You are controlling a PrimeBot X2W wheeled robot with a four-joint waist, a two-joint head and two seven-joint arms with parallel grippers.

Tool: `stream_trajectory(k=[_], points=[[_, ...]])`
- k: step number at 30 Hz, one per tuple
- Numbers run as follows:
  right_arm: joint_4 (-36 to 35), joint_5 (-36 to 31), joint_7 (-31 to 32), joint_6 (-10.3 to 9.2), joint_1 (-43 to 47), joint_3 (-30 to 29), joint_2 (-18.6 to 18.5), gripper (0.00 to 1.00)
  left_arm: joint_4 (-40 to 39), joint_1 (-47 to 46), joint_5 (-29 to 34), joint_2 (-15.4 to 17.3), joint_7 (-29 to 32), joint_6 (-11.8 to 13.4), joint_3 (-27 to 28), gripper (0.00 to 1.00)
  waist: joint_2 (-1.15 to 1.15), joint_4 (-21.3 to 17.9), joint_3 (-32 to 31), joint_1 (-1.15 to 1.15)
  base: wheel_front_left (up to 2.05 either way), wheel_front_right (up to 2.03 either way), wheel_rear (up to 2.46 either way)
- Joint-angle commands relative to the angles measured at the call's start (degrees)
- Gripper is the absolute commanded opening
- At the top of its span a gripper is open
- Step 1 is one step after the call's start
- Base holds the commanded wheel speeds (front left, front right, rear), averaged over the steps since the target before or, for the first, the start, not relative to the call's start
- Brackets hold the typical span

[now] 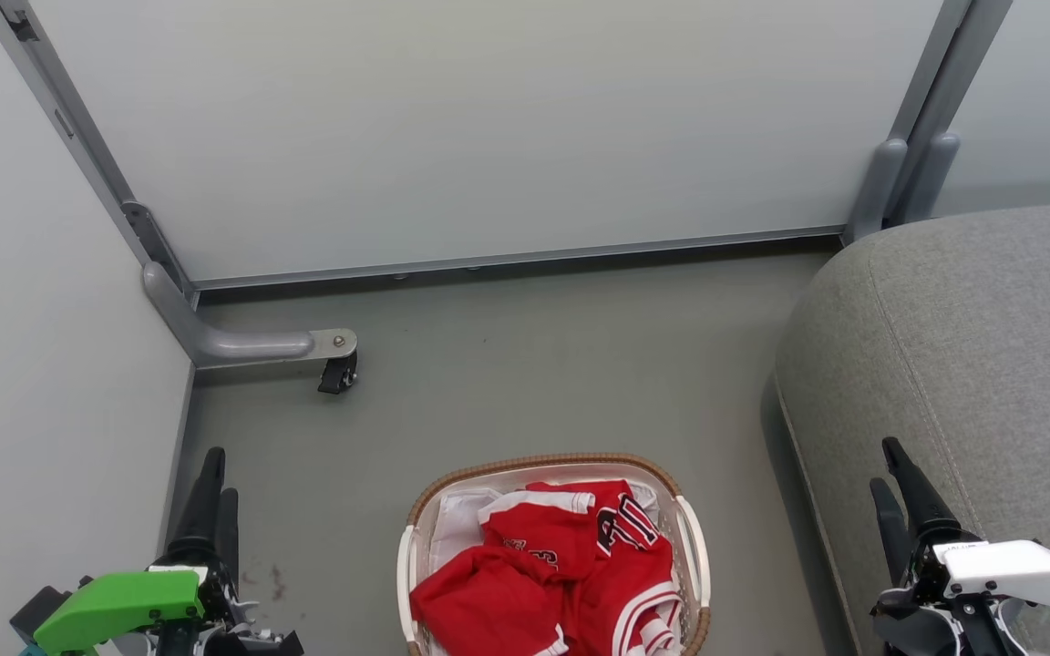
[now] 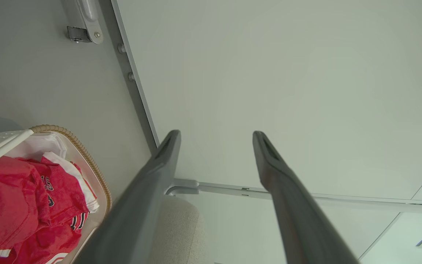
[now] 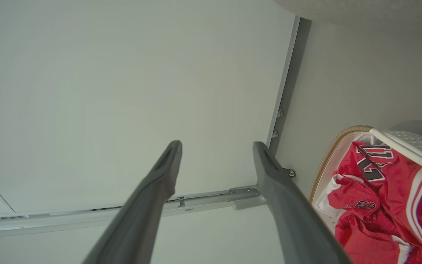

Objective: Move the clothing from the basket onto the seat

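Note:
The red clothing (image 1: 552,569) with white stripes and black lettering lies bunched in the white basket (image 1: 694,547), whose brown woven rim shows at the bottom middle of the head view. The grey seat (image 1: 972,364) rises to the basket's right. My left gripper (image 1: 215,478) stands open at the lower left, well left of the basket. My right gripper (image 1: 890,465) stands open at the lower right, in front of the seat. In the left wrist view the clothing (image 2: 9,205) and basket (image 2: 86,157) lie at the lower left; in the right wrist view the clothing (image 3: 376,198) lies at the lower right.
Pale partition panels (image 1: 488,137) on grey metal frames wall in the back and left. A frame foot with a black caster (image 1: 338,372) stands on the grey floor (image 1: 534,364) behind the basket. A white liner sheet (image 1: 457,519) lies under the red clothing.

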Motion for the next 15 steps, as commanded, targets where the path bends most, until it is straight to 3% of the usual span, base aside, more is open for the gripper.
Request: stream_trajectory(k=[1, 15], points=[[-0.93, -1.14, -0.73, 0.01, -0.51, 0.12, -0.49, 1.00, -1.28, -0.43, 1.26, 0.25, -0.64, -0.14, -0.57, 1.00, 0.00, 0.00, 0.01, 0.00, 0.00, 0.00, 0.00], [-3.62, -14.70, -4.23, 0.02, -0.60, -0.74, -0.67, 1.00, -4.87, -1.11, 14.72, 0.36, -4.12, -0.20, -2.56, 1.00, 0.00, 0.05, 0.15, 0.00, 0.00, 0.00, 0.00]])
